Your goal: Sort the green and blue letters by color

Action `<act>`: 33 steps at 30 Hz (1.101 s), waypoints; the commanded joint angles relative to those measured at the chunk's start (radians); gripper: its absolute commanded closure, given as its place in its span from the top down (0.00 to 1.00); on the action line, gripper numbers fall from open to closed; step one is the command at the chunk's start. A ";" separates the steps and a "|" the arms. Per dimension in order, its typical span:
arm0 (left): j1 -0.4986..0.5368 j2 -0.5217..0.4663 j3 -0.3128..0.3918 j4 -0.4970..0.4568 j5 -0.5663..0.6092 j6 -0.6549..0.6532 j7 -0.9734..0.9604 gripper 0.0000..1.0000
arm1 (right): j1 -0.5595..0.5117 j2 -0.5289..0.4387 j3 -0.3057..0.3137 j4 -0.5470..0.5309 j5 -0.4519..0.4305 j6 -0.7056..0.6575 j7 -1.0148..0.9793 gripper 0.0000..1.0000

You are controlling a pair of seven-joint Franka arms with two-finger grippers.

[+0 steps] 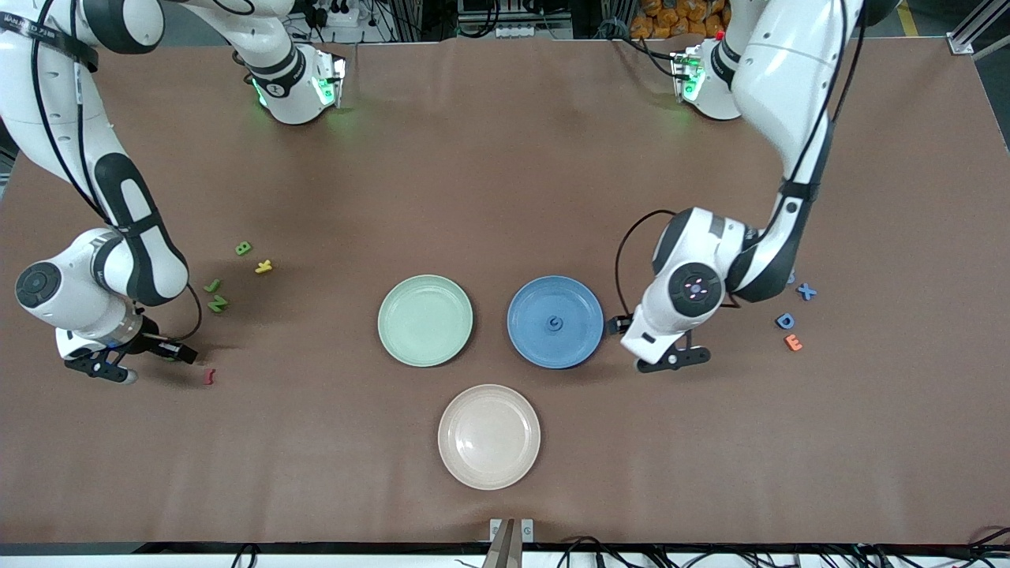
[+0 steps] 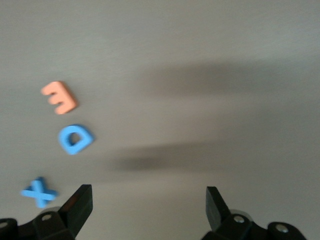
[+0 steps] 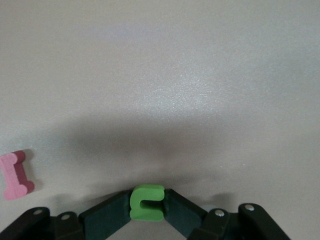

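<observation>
A: Stock check, from the right arm's end of the table across to the left arm's. First item?

B: Right gripper (image 1: pixel 150 353), low over the table at its own end, clenched on a small green letter (image 3: pixel 146 202). Beside it on the table, a dark red letter (image 1: pixel 209 376), not for sorting.

A: Green letters loose?

B: Three on the table: the green B (image 1: pixel 243 248), a green hooked letter (image 1: pixel 212 285) and the green N (image 1: pixel 218 303) just beside it. A yellow letter (image 1: pixel 263 267) lies near them, also not for sorting.

A: Plates?

B: Green plate (image 1: pixel 394 319): nothing in it. Blue plate (image 1: pixel 525 315): one small blue letter (image 1: pixel 556 323) near its middle. Beige plate (image 1: pixel 458 438), nearer the camera: nothing in it.

A: Left arm's end?

B: Left gripper (image 2: pixel 149 206), released, jaws wide, low over bare table between the blue plate and the loose letters. Blue X (image 2: pixel 39 192), blue D (image 2: pixel 75 138), orange E (image 2: pixel 60 97) on the table. Any further blue letter is hidden under the arm.

A: Tally?

B: By my reckoning, one blue placed, one green in hand, no green delivered. Most of the sorting is left.
</observation>
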 commanded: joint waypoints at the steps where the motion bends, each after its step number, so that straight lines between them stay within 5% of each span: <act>1: 0.088 -0.039 -0.011 -0.068 0.055 0.047 0.103 1.00 | 0.044 -0.056 0.006 -0.034 0.001 -0.031 0.100 0.00; 12: 0.249 -0.016 -0.011 -0.177 0.112 0.254 0.313 1.00 | 0.142 -0.075 0.041 -0.029 0.059 -0.039 0.279 0.00; 33: 0.274 0.068 -0.010 -0.194 0.112 0.365 0.299 1.00 | 0.415 -0.109 0.083 0.014 0.102 -0.039 0.730 0.00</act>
